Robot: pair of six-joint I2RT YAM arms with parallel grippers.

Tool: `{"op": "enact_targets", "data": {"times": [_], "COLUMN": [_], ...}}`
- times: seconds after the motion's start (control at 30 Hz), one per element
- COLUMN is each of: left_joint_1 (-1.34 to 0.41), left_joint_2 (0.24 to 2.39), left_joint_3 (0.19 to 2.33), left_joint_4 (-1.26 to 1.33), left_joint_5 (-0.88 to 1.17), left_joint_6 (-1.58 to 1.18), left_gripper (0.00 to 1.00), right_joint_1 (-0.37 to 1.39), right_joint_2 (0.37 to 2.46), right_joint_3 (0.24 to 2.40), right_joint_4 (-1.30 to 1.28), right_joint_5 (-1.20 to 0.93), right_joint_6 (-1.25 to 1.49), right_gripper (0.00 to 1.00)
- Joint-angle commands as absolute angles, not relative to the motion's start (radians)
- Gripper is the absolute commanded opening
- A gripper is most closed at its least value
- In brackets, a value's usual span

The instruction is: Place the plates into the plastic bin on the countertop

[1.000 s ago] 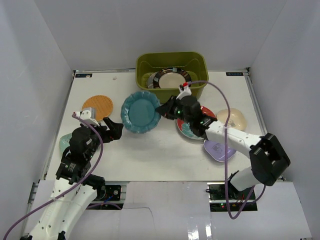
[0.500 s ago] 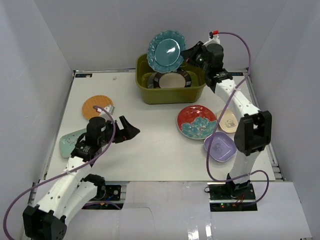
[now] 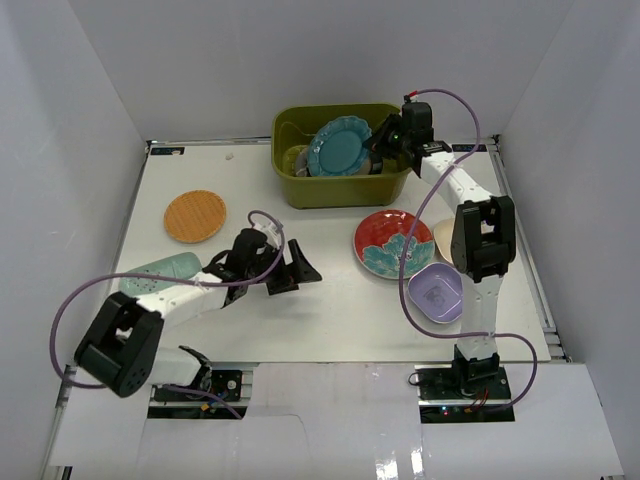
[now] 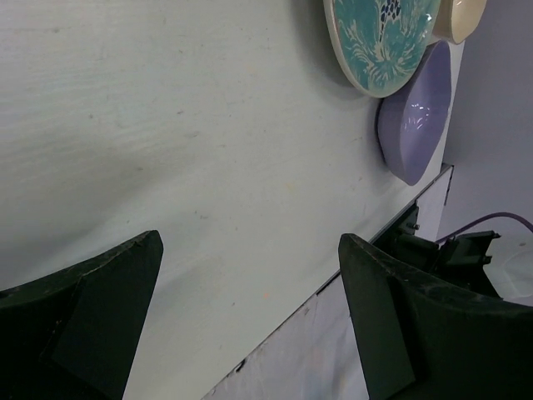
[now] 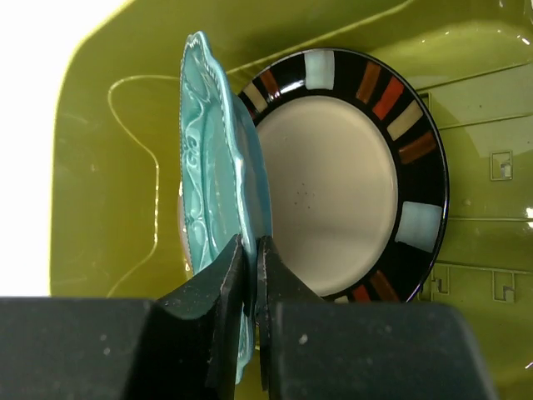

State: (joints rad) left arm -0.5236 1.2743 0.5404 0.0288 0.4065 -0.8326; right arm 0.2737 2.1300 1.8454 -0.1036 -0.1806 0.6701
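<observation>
Right claw (image 5: 250, 250) clenched on the rim of the teal plate (image 5: 218, 167). Plate is up on edge inside the plastic bin (image 3: 345, 187), which sits at the far edge of the surface (image 3: 330, 310), right of middle. Dark-rimmed beige plate (image 5: 333, 192) lies in the bin just behind it; contact unclear. Left claw (image 4: 250, 275) released, fingers wide apart, empty, low over the middle of the surface toward the near edge. Orange plate (image 3: 195, 215) by the left edge. Mint oblong plate (image 3: 160, 272) lies toward the near-left corner, partly under the left arm. Red flower plate (image 3: 393, 243), cream dish (image 3: 443, 240) and lavender dish (image 3: 436, 292) are bunched close by the right edge.
</observation>
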Motion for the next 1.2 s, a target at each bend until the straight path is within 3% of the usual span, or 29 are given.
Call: {"op": "enact_targets", "data": {"times": [0.0, 0.27, 0.7, 0.87, 0.97, 1.0, 1.17], "left_joint_1": [-0.597, -0.655, -0.715, -0.716, -0.716, -0.718, -0.718], "left_joint_2": [1.388, 1.621, 1.891, 1.977, 2.015, 2.022, 2.068], "left_joint_3": [0.633, 0.782, 0.940, 0.971, 0.986, 0.992, 1.028], "left_joint_4": [0.147, 0.261, 0.368, 0.400, 0.433, 0.434, 0.440], "left_joint_5": [0.345, 0.294, 0.216, 0.196, 0.192, 0.186, 0.167], "left_joint_6": [-0.862, -0.930, -0.973, -0.991, -1.003, -1.009, -1.020], "left_gripper": [0.98, 0.94, 0.89, 0.81, 0.75, 0.69, 0.54], "right_joint_1": [0.273, 0.268, 0.270, 0.270, 0.270, 0.270, 0.272], "right_joint_2": [2.101, 2.140, 2.059, 1.961, 1.884, 1.861, 1.701], "right_joint_3": [1.928, 1.904, 1.835, 1.735, 1.643, 1.620, 1.464], "right_joint_4": [0.061, 0.003, -0.104, -0.069, -0.023, -0.012, 0.083], "right_joint_5": [-0.242, -0.229, -0.094, -0.139, -0.185, -0.195, -0.259], "right_joint_6": [0.675, 0.631, 0.482, 0.476, 0.495, 0.499, 0.540], "right_gripper": [0.08, 0.31, 0.89, 0.91, 0.98, 0.98, 0.93]}}
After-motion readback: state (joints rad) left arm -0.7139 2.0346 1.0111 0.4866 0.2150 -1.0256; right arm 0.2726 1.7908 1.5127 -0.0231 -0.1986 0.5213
